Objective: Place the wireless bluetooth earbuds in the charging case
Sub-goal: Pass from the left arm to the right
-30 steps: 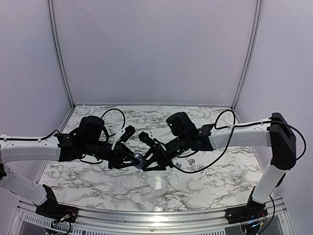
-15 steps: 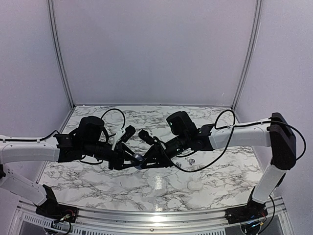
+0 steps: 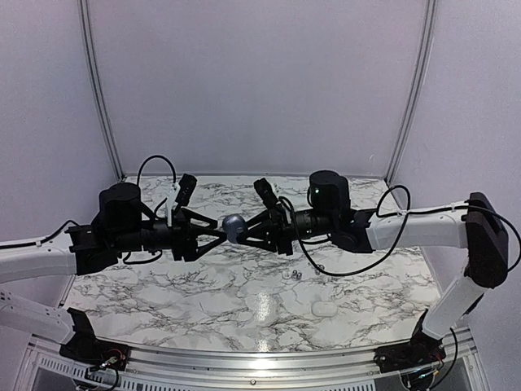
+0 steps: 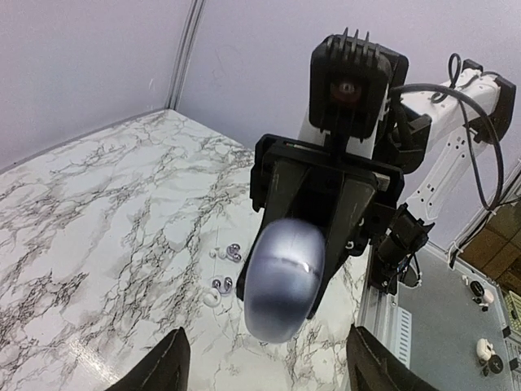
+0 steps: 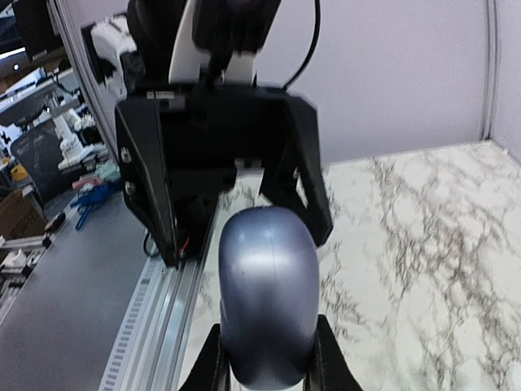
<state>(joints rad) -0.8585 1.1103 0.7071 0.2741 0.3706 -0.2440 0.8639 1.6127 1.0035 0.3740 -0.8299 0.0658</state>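
Note:
A closed blue-grey pebble-shaped charging case (image 3: 234, 228) hangs in the air above the table's middle. My right gripper (image 3: 247, 230) is shut on it; in the right wrist view its fingers (image 5: 326, 358) press both sides of the case (image 5: 264, 301). My left gripper (image 3: 218, 230) faces it from the other side, open, its fingers (image 4: 163, 366) spread wide of the case (image 4: 281, 281) without touching. Small dark shiny earbuds (image 4: 221, 285) (image 3: 291, 275) lie on the marble below, toward the right.
A small white case (image 3: 324, 309) lies on the marble table (image 3: 163, 301) near the front right. Tiny white bits (image 4: 210, 298) sit beside the earbuds. Grey walls enclose the table; a metal rail (image 3: 244, 358) runs along the near edge.
Both arms rose and moved back from the table. The left gripper opened and let go of the case. The right gripper closed on it and now carries it alone.

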